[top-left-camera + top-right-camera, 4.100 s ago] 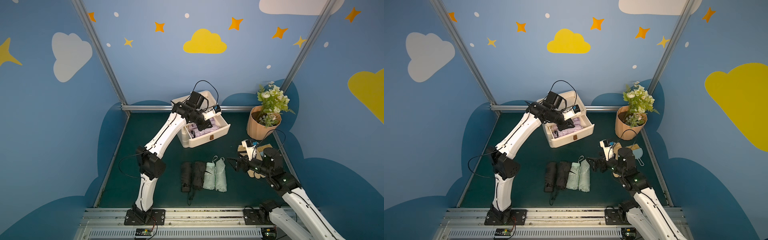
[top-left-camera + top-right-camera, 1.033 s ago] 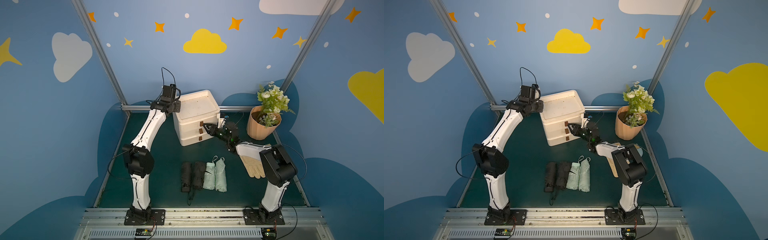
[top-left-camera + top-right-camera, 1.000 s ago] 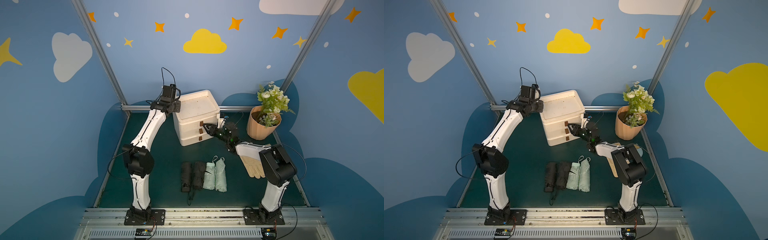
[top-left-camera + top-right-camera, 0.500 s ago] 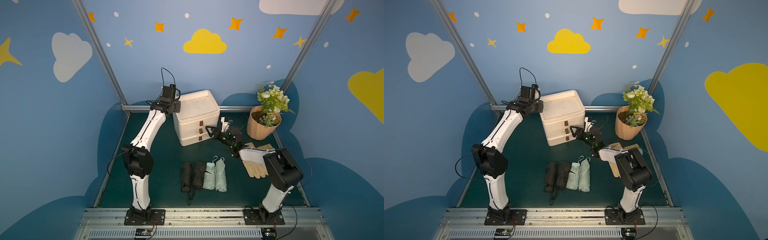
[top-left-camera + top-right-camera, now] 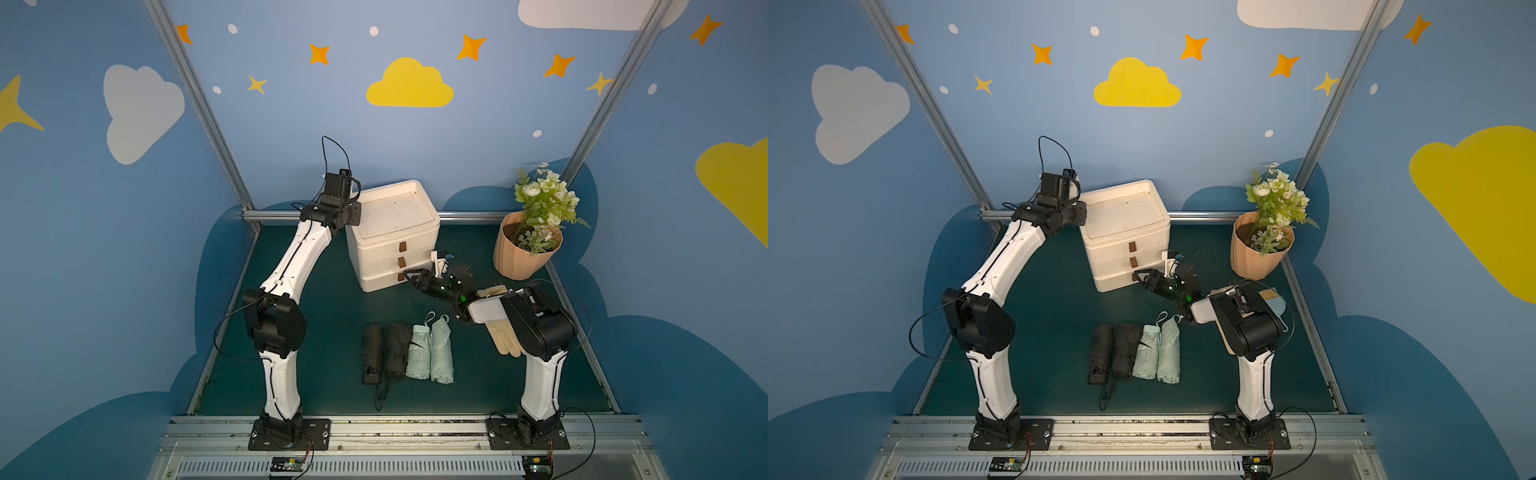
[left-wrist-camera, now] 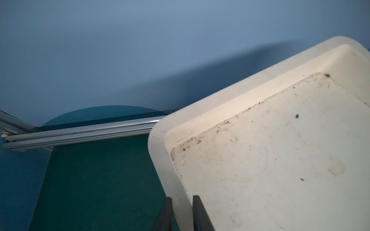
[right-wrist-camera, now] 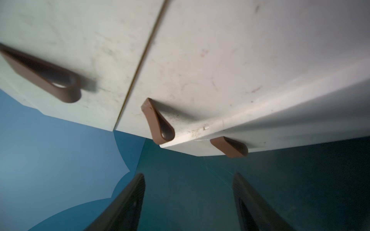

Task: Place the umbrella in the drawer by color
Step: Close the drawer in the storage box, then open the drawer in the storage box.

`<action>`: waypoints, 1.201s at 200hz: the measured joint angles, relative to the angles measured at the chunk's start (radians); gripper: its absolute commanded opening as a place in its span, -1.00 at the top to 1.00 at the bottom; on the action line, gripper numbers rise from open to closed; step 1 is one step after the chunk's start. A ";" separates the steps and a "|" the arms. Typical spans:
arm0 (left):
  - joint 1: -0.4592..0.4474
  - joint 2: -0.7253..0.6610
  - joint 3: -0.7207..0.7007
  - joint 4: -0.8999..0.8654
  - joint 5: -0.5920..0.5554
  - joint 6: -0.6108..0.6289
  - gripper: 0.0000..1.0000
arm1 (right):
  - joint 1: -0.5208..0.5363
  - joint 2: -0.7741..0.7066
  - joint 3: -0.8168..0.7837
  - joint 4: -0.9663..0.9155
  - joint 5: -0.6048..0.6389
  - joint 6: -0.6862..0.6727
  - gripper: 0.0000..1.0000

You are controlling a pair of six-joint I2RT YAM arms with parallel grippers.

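A white three-drawer chest (image 5: pixel 395 216) (image 5: pixel 1121 216) stands at the back of the mat with all drawers shut, brown loop handles (image 5: pixel 401 262) on their fronts. My left gripper (image 5: pixel 351 214) (image 5: pixel 1079 216) (image 6: pixel 181 198) is shut on the chest's top rim (image 6: pixel 160 160) at its left corner. My right gripper (image 5: pixel 409 274) (image 5: pixel 1140 276) (image 7: pixel 188 176) is open and empty, close in front of the lowest handle (image 7: pixel 230 148). On the mat lie two black umbrellas (image 5: pixel 372 353) (image 5: pixel 397 351) and two mint-green umbrellas (image 5: pixel 419 351) (image 5: pixel 441 353), folded side by side.
A tan pot of flowers (image 5: pixel 525 253) stands at the back right. Beige gloves (image 5: pixel 505 338) lie under my right arm, beside a light blue item (image 5: pixel 1277 307). An aluminium rail (image 5: pixel 465 215) runs behind the chest.
The top drawer, open four seconds ago, is shut. In the last second my right gripper left the upper handles, closed partly and dropped to the lowest handle. My left gripper stayed on the rim.
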State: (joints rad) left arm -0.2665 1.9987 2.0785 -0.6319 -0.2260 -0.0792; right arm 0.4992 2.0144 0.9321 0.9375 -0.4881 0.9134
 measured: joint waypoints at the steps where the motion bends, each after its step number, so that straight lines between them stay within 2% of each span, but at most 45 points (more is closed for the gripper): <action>1: 0.000 0.000 0.000 0.000 0.000 0.000 0.59 | 0.000 0.001 0.002 0.000 0.000 0.001 -0.39; 79: 0.000 0.000 0.000 0.000 0.000 0.005 0.60 | 0.005 0.055 0.113 0.047 -0.013 0.066 -0.22; 99: 0.000 0.000 0.000 0.000 0.000 0.004 0.60 | 0.005 0.061 0.114 0.053 -0.011 0.077 -0.08; 117: 0.000 0.000 0.000 0.000 0.000 0.004 0.61 | 0.006 0.062 0.116 0.054 -0.011 0.080 0.13; 155: 0.000 0.000 0.000 0.000 0.000 0.003 0.61 | 0.006 0.063 0.126 0.057 -0.019 0.094 0.35; 207: 0.000 -0.007 -0.014 0.010 0.001 0.001 0.62 | 0.007 0.056 0.107 0.071 -0.023 0.111 0.96; 240: 0.000 -0.011 -0.020 0.014 0.001 -0.002 0.62 | 0.008 0.001 0.039 0.079 -0.022 0.114 1.00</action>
State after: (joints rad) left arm -0.2668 1.9881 2.0586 -0.6174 -0.2253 -0.0807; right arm 0.5076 2.0151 0.9714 1.0161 -0.5102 1.0271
